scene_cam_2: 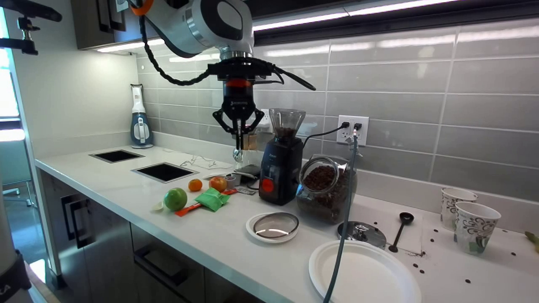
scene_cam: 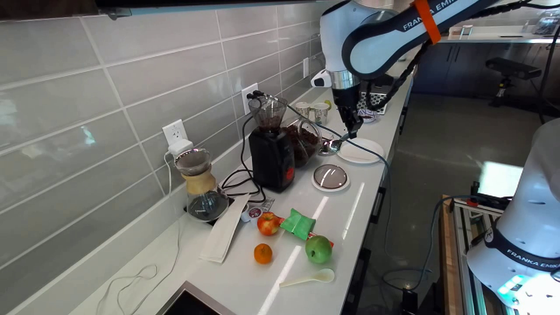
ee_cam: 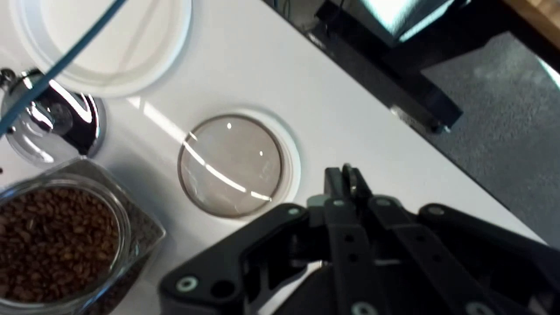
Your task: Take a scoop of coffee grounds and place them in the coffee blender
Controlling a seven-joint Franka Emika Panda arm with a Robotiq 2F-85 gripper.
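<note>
The coffee blender [scene_cam_2: 290,166] is a black appliance with a red button, its clear hopper [scene_cam: 269,111] partly filled with beans. Beside it lies a tipped glass jar [scene_cam_2: 326,198] of coffee beans [ee_cam: 57,240]; the coffee shows as whole beans, not grounds. A small black scoop [scene_cam_2: 400,231] rests on the counter near the paper cups. My gripper [scene_cam_2: 238,147] hangs above the counter, apart from blender and jar, and in an exterior view appears left of the blender. Its fingers are shut on a shiny metal spoon-like utensil [scene_cam_2: 238,156], seen edge-on at the fingertips in the wrist view [ee_cam: 349,175].
A smoky round lid [ee_cam: 232,166] sits on a white dish. Further along are a metal lid [scene_cam_2: 362,235], a white plate [scene_cam_2: 324,273] and paper cups [scene_cam_2: 476,227]. A blue cable [scene_cam_2: 345,223] crosses above. Fruit, a green packet [scene_cam: 299,224] and a glass carafe [scene_cam: 208,203] stand past the blender.
</note>
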